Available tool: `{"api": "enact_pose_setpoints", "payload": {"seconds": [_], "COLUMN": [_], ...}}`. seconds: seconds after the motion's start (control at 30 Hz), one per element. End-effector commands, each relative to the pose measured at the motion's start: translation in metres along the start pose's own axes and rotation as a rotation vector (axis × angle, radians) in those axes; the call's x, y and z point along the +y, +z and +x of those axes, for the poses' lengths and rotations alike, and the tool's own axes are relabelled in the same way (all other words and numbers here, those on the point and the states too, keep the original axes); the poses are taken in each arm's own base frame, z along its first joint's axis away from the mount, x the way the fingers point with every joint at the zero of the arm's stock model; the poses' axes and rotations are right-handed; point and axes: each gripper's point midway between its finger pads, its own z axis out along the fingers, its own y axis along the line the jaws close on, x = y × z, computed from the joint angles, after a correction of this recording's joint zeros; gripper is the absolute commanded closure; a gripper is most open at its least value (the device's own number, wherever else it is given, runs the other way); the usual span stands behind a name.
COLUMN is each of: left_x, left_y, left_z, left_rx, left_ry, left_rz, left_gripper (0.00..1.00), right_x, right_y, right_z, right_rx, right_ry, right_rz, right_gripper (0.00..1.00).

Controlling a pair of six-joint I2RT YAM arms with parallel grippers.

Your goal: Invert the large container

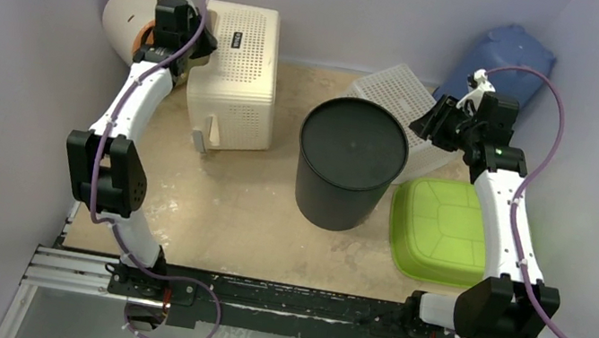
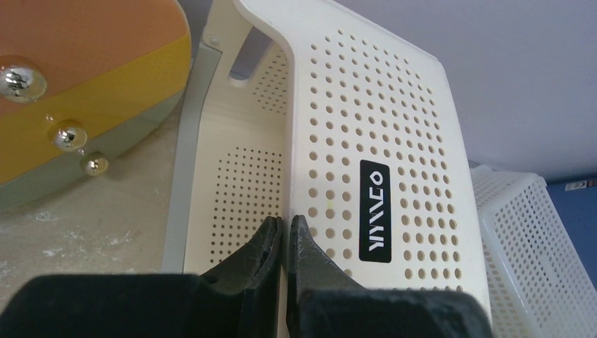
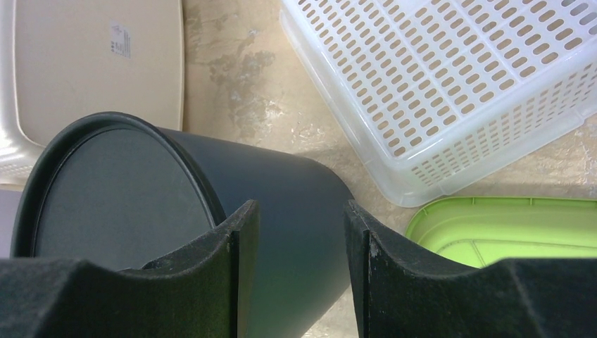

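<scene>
Black bin (image 1: 349, 163) stands mid-table, flat closed base up; looks already inverted. Right gripper (image 3: 301, 211) part open, empty, hovers by bin's far-right side, apparently not touching. Left gripper (image 2: 283, 225) pinched closed on cream basket's edge, far left, out of way.

count: 1 black bin (image 1: 349, 163). 2 perforated baskets: cream basket (image 1: 238, 78), white basket (image 1: 395, 89). 1 black label (image 2: 376, 211) seen on the cream basket. 1 green tub (image 1: 442, 230). 1 blue bag (image 1: 506, 58) at the back, can't tell exactly what it is. 1 round drum (image 1: 127, 13), with 3 chrome studs (image 2: 69, 135) showing on its face in the left wrist view. 2 arms: left arm (image 1: 136, 98), right arm (image 1: 500, 196). 2 grippers: left gripper (image 2: 285, 224), right gripper (image 3: 301, 211), 2 fingers each. 1 table (image 1: 225, 212).
</scene>
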Motion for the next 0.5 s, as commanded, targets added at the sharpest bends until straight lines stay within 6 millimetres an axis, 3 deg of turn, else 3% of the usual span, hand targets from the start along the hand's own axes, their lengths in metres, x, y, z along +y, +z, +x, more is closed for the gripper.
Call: {"api": "enact_pose_setpoints", "payload": {"seconds": [0.0,0.1,0.3,0.47], "left_x": [0.103,0.119,0.15,0.17], "left_y": [0.01,0.011,0.005,0.007], "left_z": [0.105,0.123,0.119,0.137], "left_rx": [0.294,0.322,0.301,0.361], "left_ry": [0.11,0.119,0.173,0.203], "left_rz": [-0.333,-0.385,-0.526,-0.593], "left_gripper": [1.0,1.0,1.0,1.0], "right_x": [0.003,0.001,-0.002,-0.002], "right_y": [0.002,0.004,0.005,0.01], "right_z": [-0.006,-0.004,-0.002,-0.001], "right_rx": [-0.027,-0.023,-0.021,-0.015], "right_ry": [-0.023,-0.024,-0.029,-0.028], "right_rz": [-0.025,-0.02,-0.01,-0.019], "right_gripper": [0.5,0.5,0.5,0.5]}}
